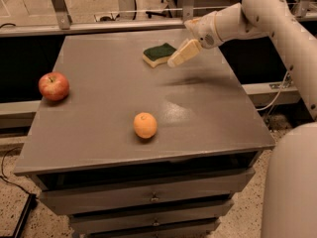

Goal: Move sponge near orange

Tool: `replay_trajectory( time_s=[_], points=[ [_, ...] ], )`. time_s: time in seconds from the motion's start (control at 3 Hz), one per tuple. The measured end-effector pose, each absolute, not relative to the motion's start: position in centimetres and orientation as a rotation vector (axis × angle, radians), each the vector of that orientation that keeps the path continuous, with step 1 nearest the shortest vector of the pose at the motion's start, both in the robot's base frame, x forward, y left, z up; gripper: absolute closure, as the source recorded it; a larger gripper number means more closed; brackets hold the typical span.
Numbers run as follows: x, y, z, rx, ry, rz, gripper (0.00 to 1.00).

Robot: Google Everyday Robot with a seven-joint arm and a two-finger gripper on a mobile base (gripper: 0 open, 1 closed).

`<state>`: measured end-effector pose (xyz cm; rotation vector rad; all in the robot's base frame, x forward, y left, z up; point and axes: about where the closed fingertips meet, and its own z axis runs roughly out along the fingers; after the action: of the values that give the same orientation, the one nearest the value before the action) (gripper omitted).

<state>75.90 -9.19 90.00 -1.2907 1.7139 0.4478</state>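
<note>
The sponge (pixel 158 54), dark green on top with a pale yellow base, lies flat at the back middle of the grey tabletop (pixel 99 93). The orange (pixel 145 125) sits nearer the front, a little left of the middle. My gripper (pixel 179 57) hangs above the table just right of the sponge, its pale fingers (pixel 185 51) pointing down and left, their tip close to the sponge's right edge. It holds nothing.
A red apple (pixel 53 86) sits near the table's left edge. The table is a drawer cabinet with drawers (pixel 153 197) below the front edge. A metal rail (pixel 124 26) runs behind it. My arm (pixel 277 14) reaches in from the right.
</note>
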Motion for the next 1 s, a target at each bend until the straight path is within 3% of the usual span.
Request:
replay_trajectory(
  time_s=[1.0],
  points=[
    [81.4,-6.1,85.8,-1.218,1.795,0.551,0.0]
  ],
)
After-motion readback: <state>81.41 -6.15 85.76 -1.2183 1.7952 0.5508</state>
